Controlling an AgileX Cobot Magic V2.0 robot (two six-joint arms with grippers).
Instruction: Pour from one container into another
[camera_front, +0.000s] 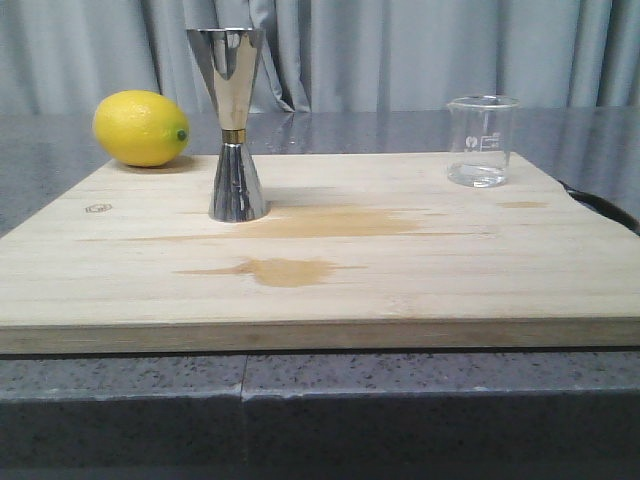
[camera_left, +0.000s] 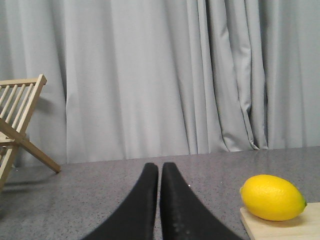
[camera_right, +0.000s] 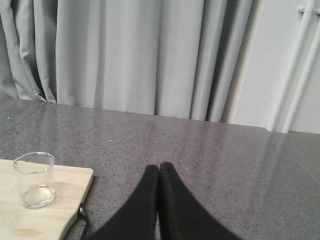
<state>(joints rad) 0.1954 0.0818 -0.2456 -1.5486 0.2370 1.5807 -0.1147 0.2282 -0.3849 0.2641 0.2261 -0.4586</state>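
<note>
Grey curtains hung behind the speckled tabletop, where a wooden board carried jigger, lemon and, far right, beaker. The left hand was pressed together near the lemon; the right hand likewise, beside the beaker.

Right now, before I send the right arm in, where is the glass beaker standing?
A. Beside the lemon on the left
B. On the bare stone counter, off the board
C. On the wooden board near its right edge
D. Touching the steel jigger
C: the beaker stands upright on the wooden board near its right edge, well apart from the jigger and the lemon.
</note>
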